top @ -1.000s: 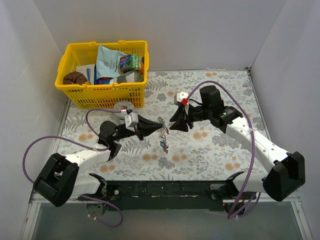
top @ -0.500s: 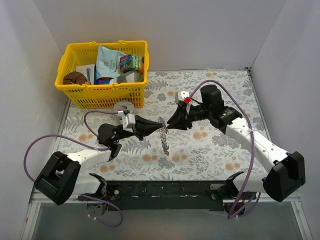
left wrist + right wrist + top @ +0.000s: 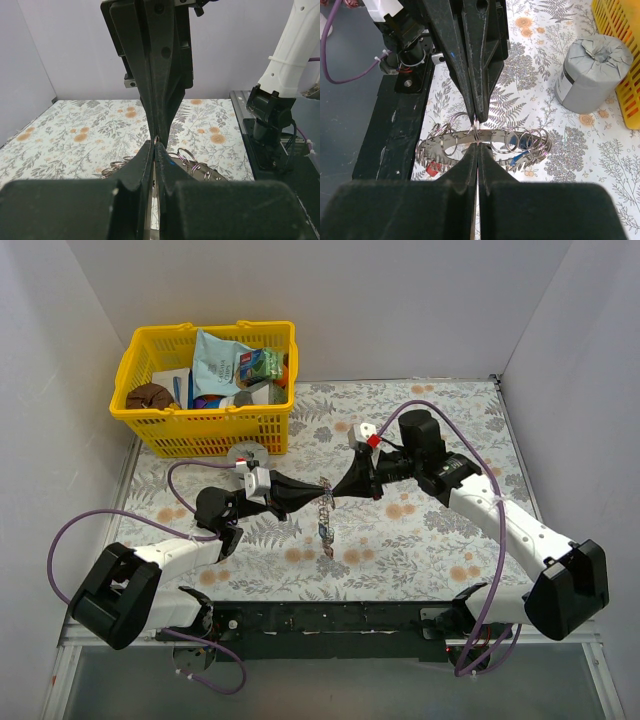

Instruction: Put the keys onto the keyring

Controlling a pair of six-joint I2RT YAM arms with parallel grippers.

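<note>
The keyring (image 3: pixel 470 139) is a serrated silvery band hung with many small split rings. It is held above the floral table between both grippers and shows small in the top view (image 3: pixel 323 508). A red key (image 3: pixel 431 169) and a blue key (image 3: pixel 520 156) hang from it. My right gripper (image 3: pixel 477 145) is shut on the band's near edge. My left gripper (image 3: pixel 476 118) comes in from the opposite side, shut on the band's far edge at a small split ring. In the left wrist view the left gripper (image 3: pixel 155 143) meets the right fingers (image 3: pixel 162 100) tip to tip, with rings (image 3: pixel 192 160) beside them.
A grey tape-wrapped tin (image 3: pixel 590 75) stands on the table next to the yellow basket (image 3: pixel 150 427), which holds several packets at the back left. Both arms' purple cables loop over the table. White walls close in the sides and back.
The right gripper has moved left and closed the gap, so both gripper tips now meet at the keyring. The keyring has turned and hangs more upright.
</note>
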